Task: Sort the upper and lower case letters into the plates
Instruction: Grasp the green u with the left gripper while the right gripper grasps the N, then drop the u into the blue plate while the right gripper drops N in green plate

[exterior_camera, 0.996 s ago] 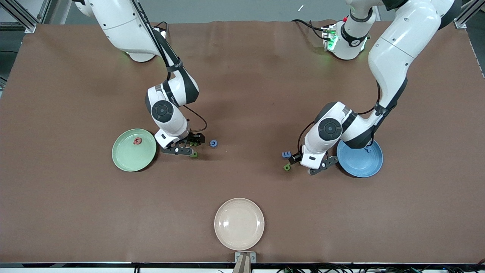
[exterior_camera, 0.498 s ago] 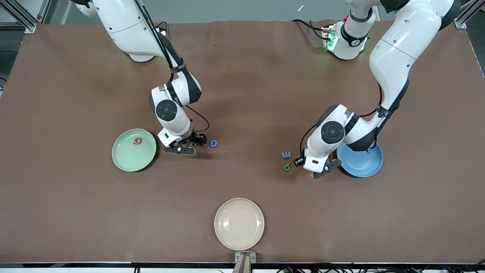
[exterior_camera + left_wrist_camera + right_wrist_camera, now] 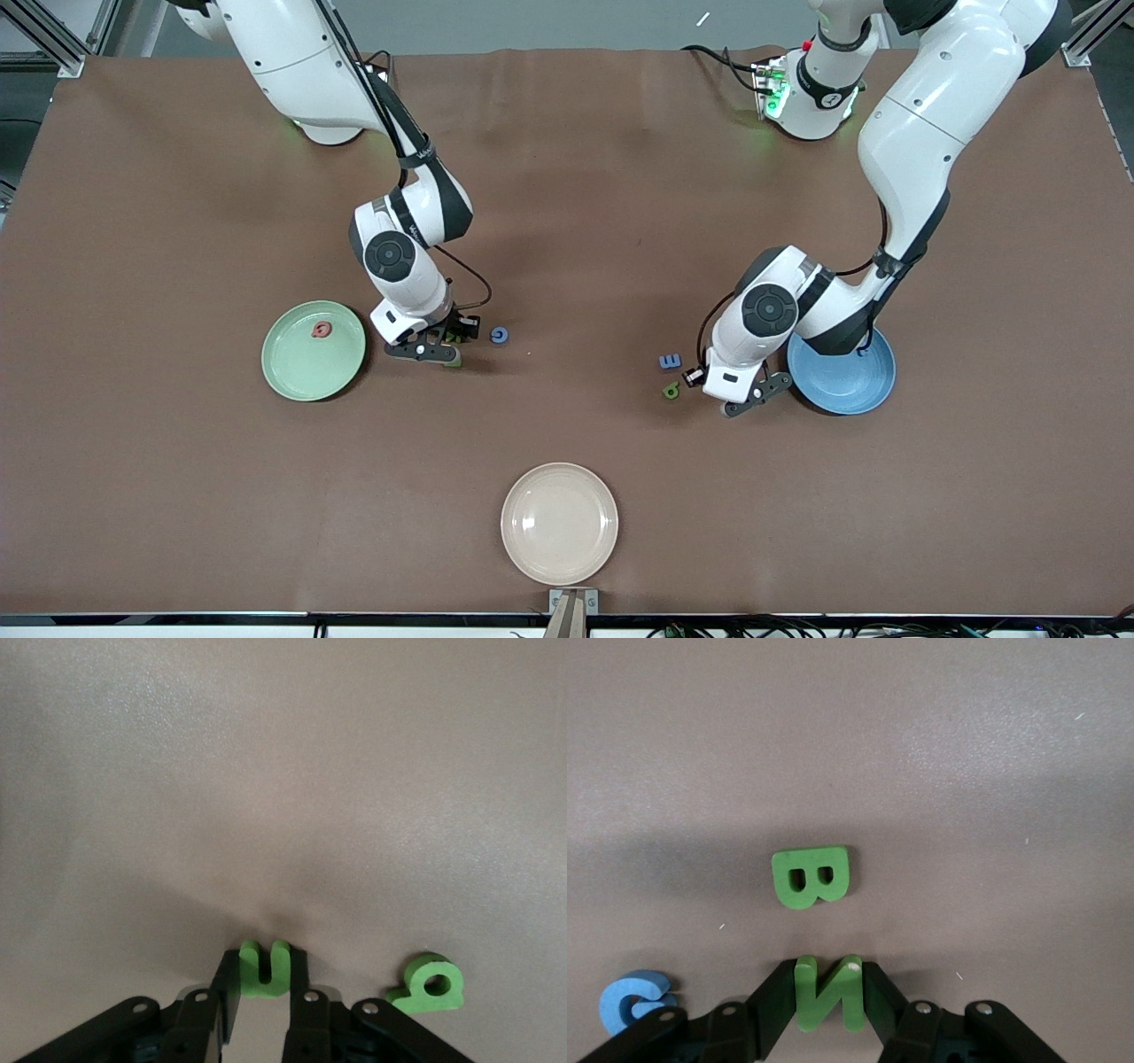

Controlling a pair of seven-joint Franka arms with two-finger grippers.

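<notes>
My right gripper (image 3: 827, 970) is shut on a green letter N (image 3: 827, 994), low at the table beside the pale green plate (image 3: 301, 368). A green B (image 3: 812, 877) and a blue G (image 3: 631, 999) lie close by; in the front view the B (image 3: 453, 361) and the G (image 3: 500, 334) show by the right gripper (image 3: 454, 335). A red letter (image 3: 321, 330) lies in the green plate. My left gripper (image 3: 264, 958) is shut on a green letter u (image 3: 263, 974) beside the blue plate (image 3: 846, 385). A green round letter (image 3: 428, 983) lies next to it.
A blue E (image 3: 670, 361) and the green round letter (image 3: 671, 390) lie on the brown table by the left gripper (image 3: 696, 377), toward the table's middle. A cream-beige plate (image 3: 559, 523) sits near the front edge.
Both wrists have shifted slightly: the right one a little toward the table's middle, the left one a little away from the blue E. The loose letters have not moved.
</notes>
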